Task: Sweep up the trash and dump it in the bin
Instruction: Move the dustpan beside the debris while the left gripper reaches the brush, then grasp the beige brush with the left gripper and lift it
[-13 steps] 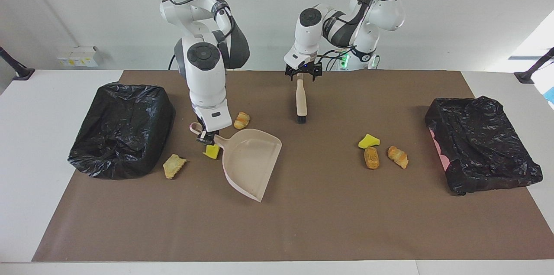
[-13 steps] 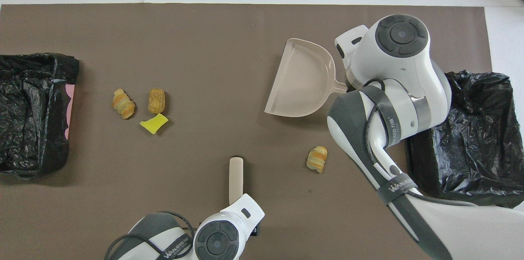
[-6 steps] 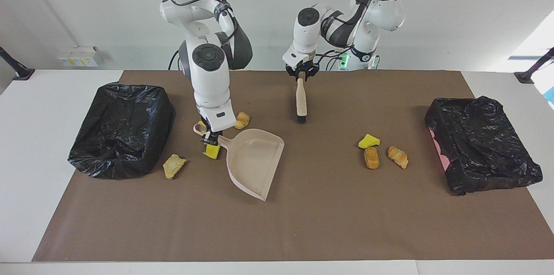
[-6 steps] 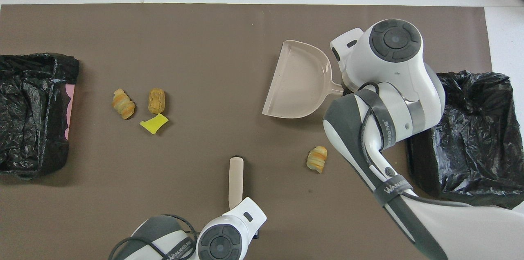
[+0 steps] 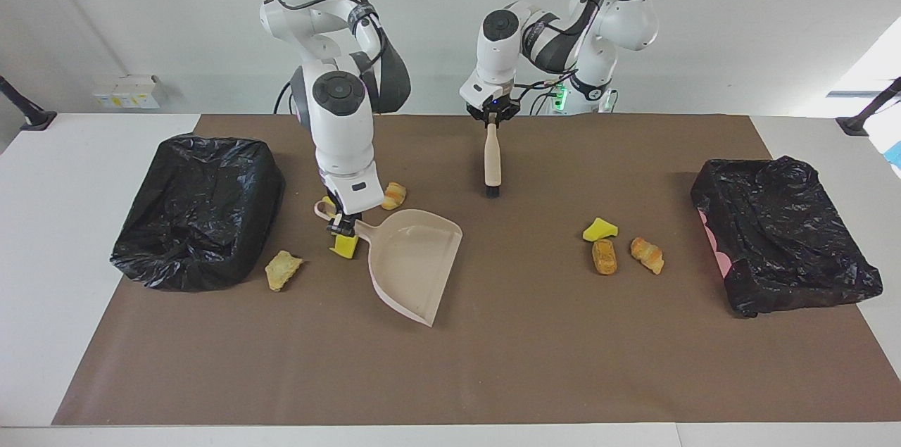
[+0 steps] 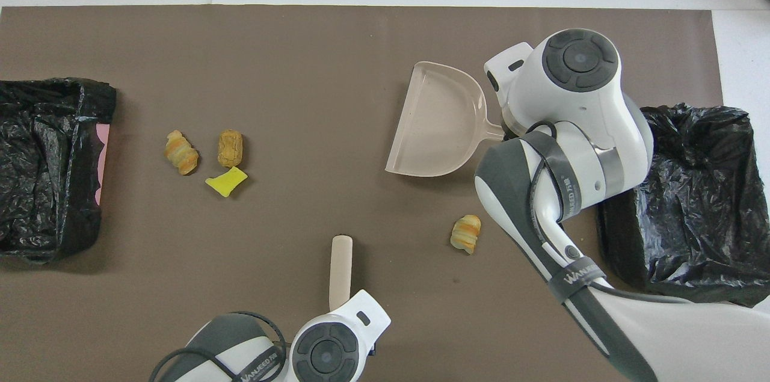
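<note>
Item 1. Right gripper (image 5: 343,224): clenched on the handle of the beige plastic dustpan (image 5: 413,265). It is holding the pan by its handle with the open mouth turned toward the middle of the table, presumably so that pieces can be pushed in.

Item 2. Left gripper (image 5: 492,120): clenched on the handle end of the beige wooden-handled brush with dark bristles (image 5: 491,162). The brush is being held level with its bristles at or just above the brown paper table cover (image 5: 493,362), seemingly readied for sweeping.

Item 3. Trash, group by the dustpan: a golden-brown striped pastry roll (image 5: 394,196) is lying nearer to the robots than the pan; a bright yellow spongy wedge (image 5: 345,246) is sitting just under the right gripper beside the pan's handle; a pale golden flaky pastry piece (image 5: 283,269) is lying beside the black-bagged bin at the right arm's end (image 5: 197,222).

Item 4. Trash, group toward the left arm's end: a second yellow spongy wedge (image 5: 599,229), a brown oblong bread piece (image 5: 604,256) and another striped pastry roll (image 5: 647,254) are clustering together, well apart from the black-bagged bin at that end (image 5: 781,236).

Item 5. Status, as judged: both tools are in hand, the pan is empty, and no piece is visibly in either bin; sweeping is not yet begun.
</note>
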Motion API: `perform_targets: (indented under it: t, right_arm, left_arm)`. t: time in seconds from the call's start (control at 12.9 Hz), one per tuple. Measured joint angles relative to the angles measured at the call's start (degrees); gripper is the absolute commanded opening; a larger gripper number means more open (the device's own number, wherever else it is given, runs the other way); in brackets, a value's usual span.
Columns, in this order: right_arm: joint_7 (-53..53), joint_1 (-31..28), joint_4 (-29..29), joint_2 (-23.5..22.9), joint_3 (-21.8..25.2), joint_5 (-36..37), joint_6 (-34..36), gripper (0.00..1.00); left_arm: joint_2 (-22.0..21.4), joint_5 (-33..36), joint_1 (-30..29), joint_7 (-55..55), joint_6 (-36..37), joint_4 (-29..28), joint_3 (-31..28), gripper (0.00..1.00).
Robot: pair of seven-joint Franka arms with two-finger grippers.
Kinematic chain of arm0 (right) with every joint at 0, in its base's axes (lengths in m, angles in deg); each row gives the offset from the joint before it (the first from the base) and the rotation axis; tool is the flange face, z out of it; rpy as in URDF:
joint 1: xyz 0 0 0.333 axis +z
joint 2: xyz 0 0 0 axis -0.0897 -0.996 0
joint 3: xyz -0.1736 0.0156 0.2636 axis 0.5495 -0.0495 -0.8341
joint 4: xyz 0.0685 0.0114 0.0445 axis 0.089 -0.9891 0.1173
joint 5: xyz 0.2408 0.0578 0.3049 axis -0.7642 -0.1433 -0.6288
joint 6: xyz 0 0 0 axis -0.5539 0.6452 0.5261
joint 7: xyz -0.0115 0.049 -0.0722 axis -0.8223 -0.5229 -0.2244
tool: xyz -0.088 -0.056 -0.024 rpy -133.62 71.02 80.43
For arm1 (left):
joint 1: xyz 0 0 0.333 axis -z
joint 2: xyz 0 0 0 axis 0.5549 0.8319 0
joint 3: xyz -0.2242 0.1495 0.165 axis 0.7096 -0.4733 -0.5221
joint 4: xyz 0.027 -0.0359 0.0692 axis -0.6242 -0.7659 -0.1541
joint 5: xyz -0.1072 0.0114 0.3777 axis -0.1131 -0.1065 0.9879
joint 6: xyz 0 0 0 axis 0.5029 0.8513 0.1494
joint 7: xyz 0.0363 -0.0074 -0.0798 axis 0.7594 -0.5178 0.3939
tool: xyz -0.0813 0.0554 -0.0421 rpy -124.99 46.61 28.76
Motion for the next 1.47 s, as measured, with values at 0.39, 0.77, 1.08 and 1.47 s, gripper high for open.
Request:
perform_targets:
  t: [0.39,0.77,1.08,1.47]
  right_arm:
    - [-3.1,6.6,-5.0,0.2,-0.9,-1.5,-0.1,0.00]
    - [-3.0,8.9,-8.5,1.6,-0.8,-1.6,-3.2,0.00]
    - [-3.0,8.4,-8.9,2.0,-0.7,-1.6,-3.6,0.00]
    - [-3.1,8.9,-10.8,2.0,-0.8,-1.6,-9.0,0.00]
  left_arm:
    - [-3.4,0.6,-10.8,-8.9,10.1,4.1,-1.3,0.00]
    - [-6.7,5.8,-28.0,-26.6,17.4,6.9,-1.7,0.00]
    - [-4.5,10.8,-40.0,-39.0,12.0,8.2,-1.7,0.00]
    - [7.6,14.8,-47.1,-42.8,8.4,21.7,-1.7,0.00]
